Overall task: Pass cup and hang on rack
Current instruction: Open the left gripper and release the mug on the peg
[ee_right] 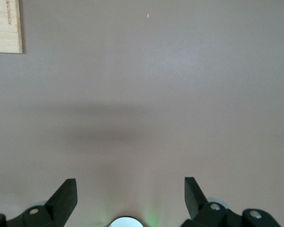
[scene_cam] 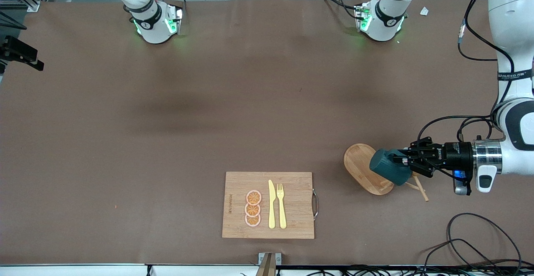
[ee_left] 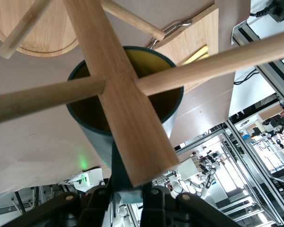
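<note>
Left gripper [scene_cam: 404, 162]: clamped on the cup [scene_cam: 389, 166], holding it on its side over the rack [scene_cam: 365, 173].
Cup: dark teal, yellowish inside; its mouth faces the rack's post [ee_left: 120, 94], pegs crossing before it.
Rack: light wood, oval base, toward the left arm's end.
Right gripper [ee_right: 130, 198]: jaws wide, empty, above bare table [ee_right: 156, 94], waiting.

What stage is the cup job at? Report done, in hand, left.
Done: the pass; the left gripper has its jaws shut on the cup. In hand: the cup is held on its side at the rack, against the post. Left: hooking it on a peg and releasing. The right gripper waits, jaws open.
</note>
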`<action>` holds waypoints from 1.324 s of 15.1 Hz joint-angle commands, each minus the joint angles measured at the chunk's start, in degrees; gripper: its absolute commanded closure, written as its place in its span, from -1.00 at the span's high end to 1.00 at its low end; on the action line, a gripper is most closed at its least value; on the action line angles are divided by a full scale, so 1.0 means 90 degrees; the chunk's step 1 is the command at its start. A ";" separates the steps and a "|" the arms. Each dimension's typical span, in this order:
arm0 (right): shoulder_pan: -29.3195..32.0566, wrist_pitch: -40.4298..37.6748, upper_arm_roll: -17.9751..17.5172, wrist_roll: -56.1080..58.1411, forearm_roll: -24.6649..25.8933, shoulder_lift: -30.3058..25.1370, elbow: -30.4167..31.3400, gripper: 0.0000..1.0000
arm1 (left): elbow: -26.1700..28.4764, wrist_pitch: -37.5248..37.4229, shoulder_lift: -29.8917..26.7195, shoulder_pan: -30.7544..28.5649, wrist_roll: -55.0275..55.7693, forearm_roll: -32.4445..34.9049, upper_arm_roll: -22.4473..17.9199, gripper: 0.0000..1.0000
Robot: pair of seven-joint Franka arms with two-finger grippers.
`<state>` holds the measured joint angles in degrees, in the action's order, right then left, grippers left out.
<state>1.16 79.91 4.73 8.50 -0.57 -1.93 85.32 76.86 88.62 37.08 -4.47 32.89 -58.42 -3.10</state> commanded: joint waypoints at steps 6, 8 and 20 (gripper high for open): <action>0.0125 0.0018 -0.0086 0.0100 0.0054 -0.0215 0.0198 1.00 | -0.0092 -0.0111 0.0099 -0.0051 -0.0041 -0.0227 0.0052 1.00; 0.0125 0.0018 -0.0086 0.0100 0.0054 -0.0215 0.0198 1.00 | -0.0102 -0.0149 0.0030 -0.0051 0.0008 -0.0227 0.0071 1.00; 0.0125 0.0018 -0.0086 0.0100 0.0063 -0.0215 0.0198 1.00 | -0.0112 -0.0443 -0.1532 0.0154 0.0067 0.1529 0.0637 1.00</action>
<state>1.16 79.89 4.74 8.52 -0.57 -1.94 85.32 74.98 84.63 25.81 -3.43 33.39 -48.01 2.14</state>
